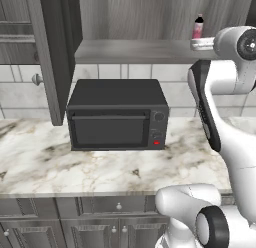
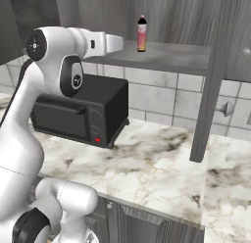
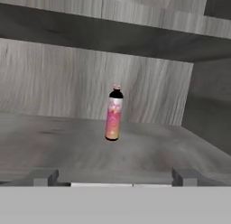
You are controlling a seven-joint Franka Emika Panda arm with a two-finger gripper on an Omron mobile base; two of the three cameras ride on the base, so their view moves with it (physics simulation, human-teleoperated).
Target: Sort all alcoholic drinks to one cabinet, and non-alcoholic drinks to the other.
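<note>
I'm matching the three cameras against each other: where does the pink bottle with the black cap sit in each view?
Left base view: pink bottle at top right, on the cabinet shelf, just above the arm.
Right base view: top centre, upright on the same shelf, right of the arm.
Hand view: centre, upright, ahead of the open gripper.
Shared landmark: the grey shelf floor.

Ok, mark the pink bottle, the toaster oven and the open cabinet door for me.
pink bottle (image 3: 113,117), hand view, on its label mid-body.
toaster oven (image 1: 111,130), left base view, on the glass of its front door.
cabinet door (image 2: 212,85), right base view, on the door's edge, above the counter.
</note>
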